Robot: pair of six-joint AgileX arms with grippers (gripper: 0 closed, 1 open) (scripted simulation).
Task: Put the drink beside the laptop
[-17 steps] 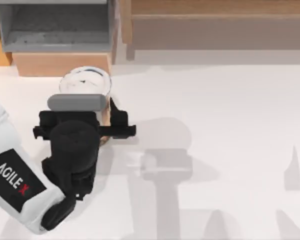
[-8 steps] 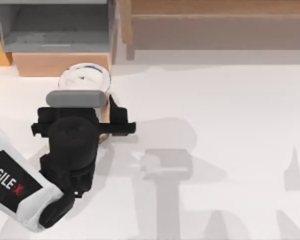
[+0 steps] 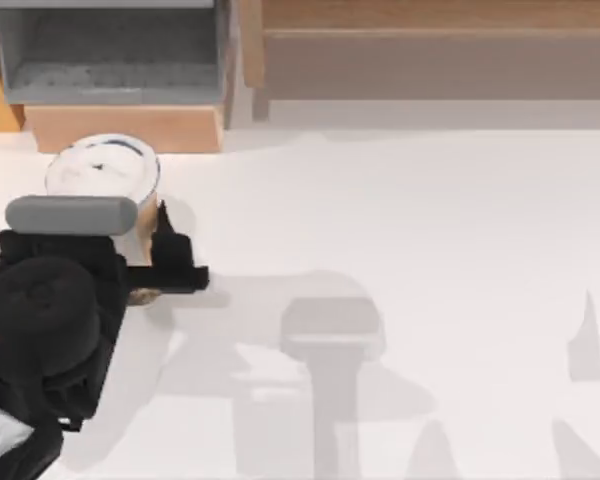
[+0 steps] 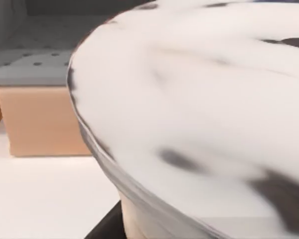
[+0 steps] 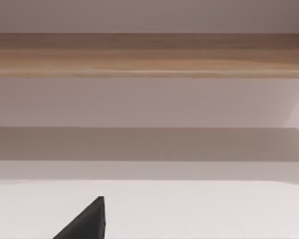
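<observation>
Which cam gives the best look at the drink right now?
Top view: the drink shows its whole white lid, with the left gripper around its side. Left wrist view has the lid very close and cropped. Right wrist view faces a wooden shelf.

one drink (image 3: 100,168), one end effector (image 3: 130,250), one table (image 3: 430,250)

Top camera looked down at a slant on the table (image 3: 430,250). Left wrist camera sat very close to the drink (image 4: 204,114) lid, facing past it to the grey shelf unit (image 4: 35,59), shared with the top view (image 3: 110,60). Right wrist camera faced level beyond its fingertips toward the wooden ledge (image 5: 149,55).
</observation>
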